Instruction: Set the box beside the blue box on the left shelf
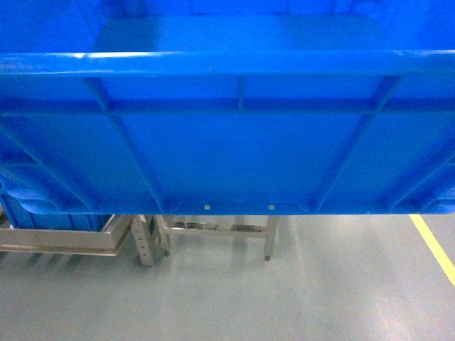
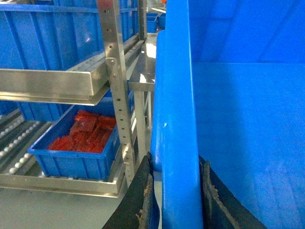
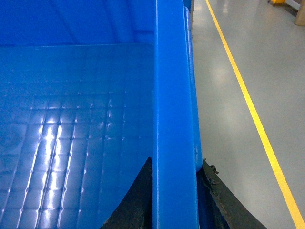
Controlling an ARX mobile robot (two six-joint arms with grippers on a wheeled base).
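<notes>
Close before the head camera, the box (image 1: 234, 149) fills nearly the whole view: its thick rim runs across the upper part, and below it the ribbed outer wall hangs above the grey floor (image 1: 234, 298), so the box is up in the air, carried and not resting on anything seen. Beneath its lower edge show the metal legs of a rack (image 1: 146, 241) and, at the right, a yellow floor line (image 1: 434, 245).

In the left wrist view the left claw (image 2: 174, 191) comes up from below and pinches the box's rim, one dark finger (image 2: 143, 195) on the outer side and the other on the inner side, both touching the plastic. The wrist looks along the rim, so the arm lies in line with that side wall. Just beside the box on its left stands the left shelf (image 2: 62, 86), a steel rack with a perforated upright, a tier with large blue crates above, and a lower roller tier. On that lower tier sits a small blue bin (image 2: 76, 160) holding red parts (image 2: 88, 131). The carried box is apart from the rack.

In the right wrist view the right claw (image 3: 174, 195) grips the opposite rim the same way, fingers pressed to either face of the wall, the smooth inside of the box to its left and bare floor with the yellow line to its right.
</notes>
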